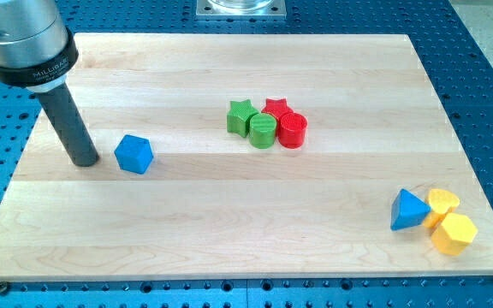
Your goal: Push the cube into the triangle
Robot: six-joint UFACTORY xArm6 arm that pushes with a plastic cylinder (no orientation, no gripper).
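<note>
Rod upright, my tip (pixel 85 161) just left of blue cube (pixel 133 154)

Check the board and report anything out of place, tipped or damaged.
Nothing stands out. The blue cube sits alone just to the view's right of my tip. Green and red blocks cluster mid-board, and the blue triangle rests against two yellow blocks at the view's bottom right. No visible damage.

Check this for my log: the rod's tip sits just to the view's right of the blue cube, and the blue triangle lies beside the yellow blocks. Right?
Not quite. The camera view shows my tip to the view's left of the blue cube, not its right. The blue triangle does lie beside the yellow blocks.
</note>
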